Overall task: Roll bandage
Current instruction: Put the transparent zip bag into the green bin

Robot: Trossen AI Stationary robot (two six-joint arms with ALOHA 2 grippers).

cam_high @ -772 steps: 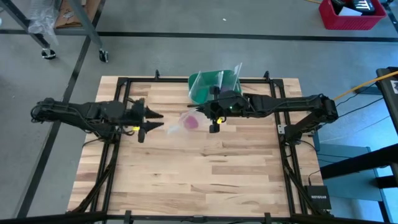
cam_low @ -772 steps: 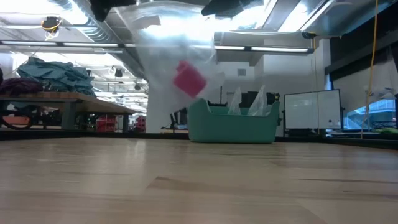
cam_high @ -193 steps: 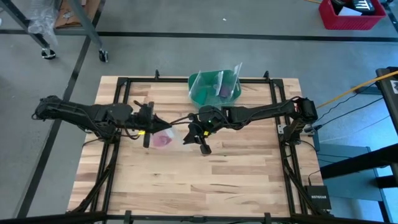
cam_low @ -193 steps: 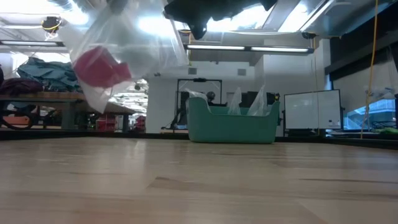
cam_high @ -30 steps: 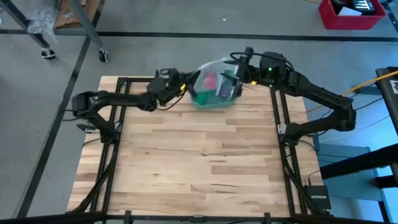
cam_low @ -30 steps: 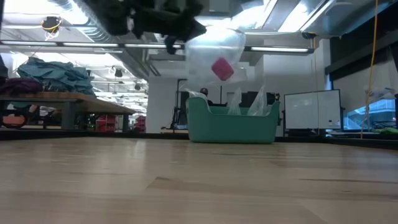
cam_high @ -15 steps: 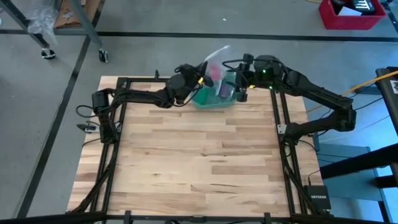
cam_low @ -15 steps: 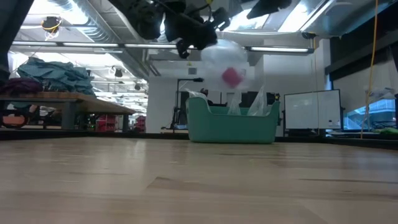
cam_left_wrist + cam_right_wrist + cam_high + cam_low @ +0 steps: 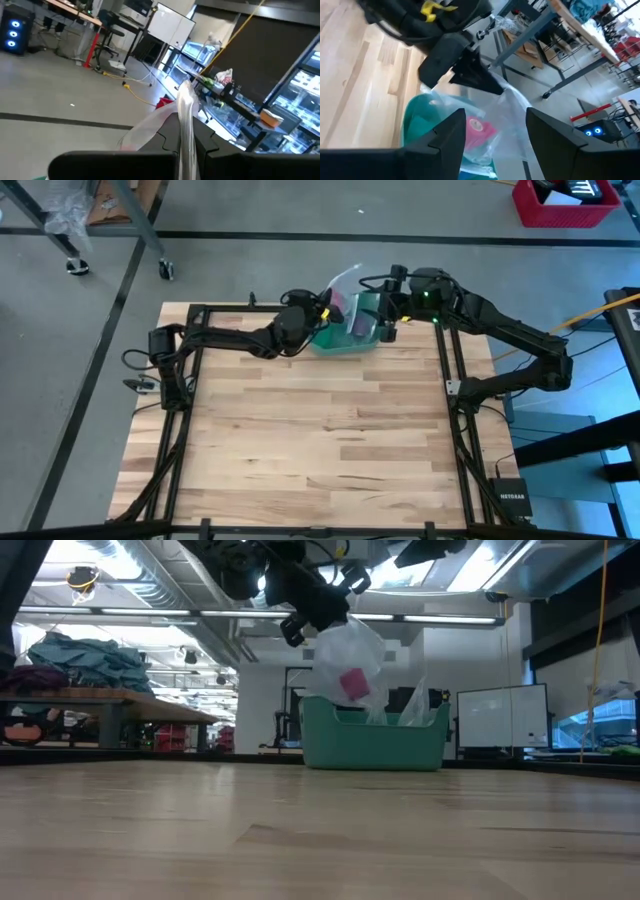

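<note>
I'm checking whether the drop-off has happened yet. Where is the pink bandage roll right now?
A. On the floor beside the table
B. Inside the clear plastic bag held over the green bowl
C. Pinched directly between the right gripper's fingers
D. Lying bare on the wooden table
B: the bandage shows through the clear plastic bag, which the left gripper holds pinched above the green bowl.

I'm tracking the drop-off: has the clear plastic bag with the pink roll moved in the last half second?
Yes. In the low view the clear plastic bag with the pink bandage roll has sunk toward the green plastic bowl, pinched by the left gripper.
</note>
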